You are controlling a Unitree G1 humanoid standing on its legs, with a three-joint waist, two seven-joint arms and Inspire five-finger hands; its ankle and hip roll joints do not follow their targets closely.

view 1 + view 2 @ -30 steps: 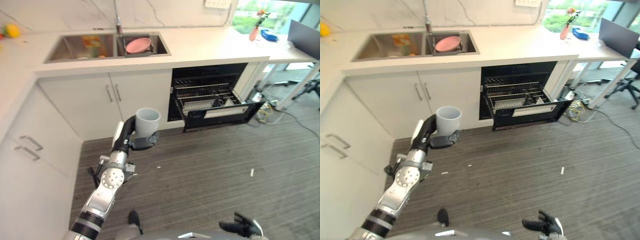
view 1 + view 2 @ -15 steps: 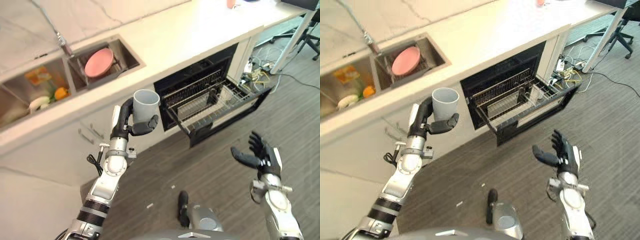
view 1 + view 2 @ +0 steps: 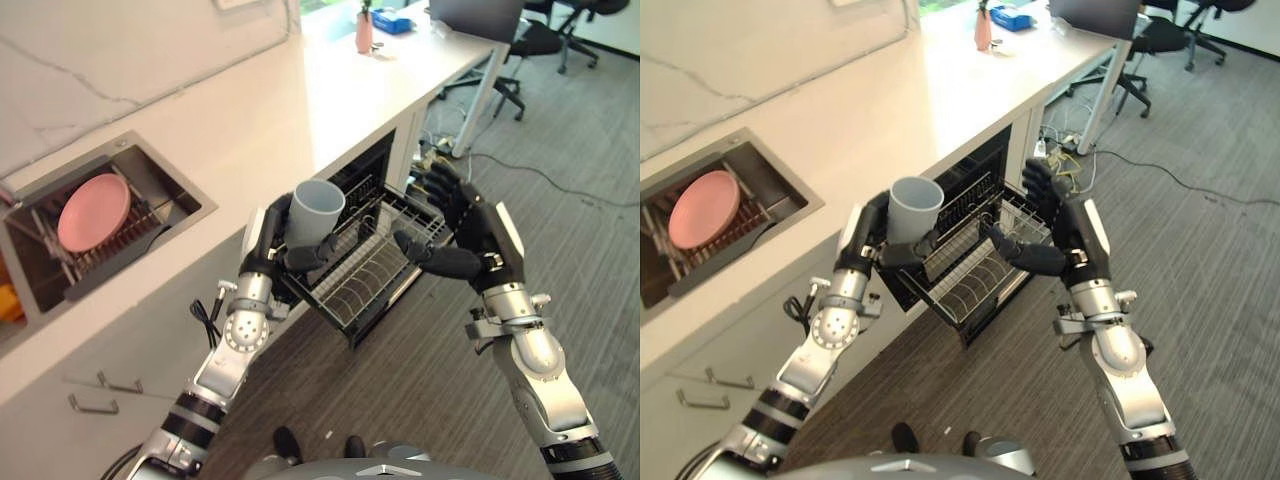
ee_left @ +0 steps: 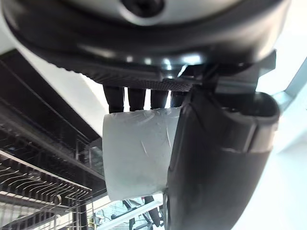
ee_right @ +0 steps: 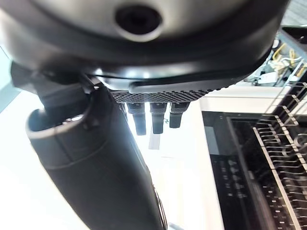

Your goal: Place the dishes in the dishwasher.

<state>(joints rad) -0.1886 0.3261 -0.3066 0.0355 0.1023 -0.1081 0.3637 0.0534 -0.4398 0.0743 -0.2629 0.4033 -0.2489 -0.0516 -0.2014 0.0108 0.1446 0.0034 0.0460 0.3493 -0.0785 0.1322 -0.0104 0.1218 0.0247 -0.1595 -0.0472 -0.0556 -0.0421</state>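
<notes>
Left eye view: the left hand (image 3: 272, 243) is wrapped around a grey cup (image 3: 315, 212), held upright above the pulled-out dishwasher rack (image 3: 365, 275); the right hand (image 3: 468, 235) hovers beside it, fingers spread and empty. A pink plate (image 3: 93, 211) waits in the sink (image 3: 160, 180) set into the desk (image 3: 300, 110).

Left wrist view: fingers and thumb clamp the cup.

Right wrist view: straight fingers, nothing held.

The carrying step looks nearly done; next, passing the cup to the right hand.

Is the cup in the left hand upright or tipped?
Upright. The cup has its open mouth facing up, with the left hand curled round its side, held above the pulled-out dishwasher rack.
</notes>
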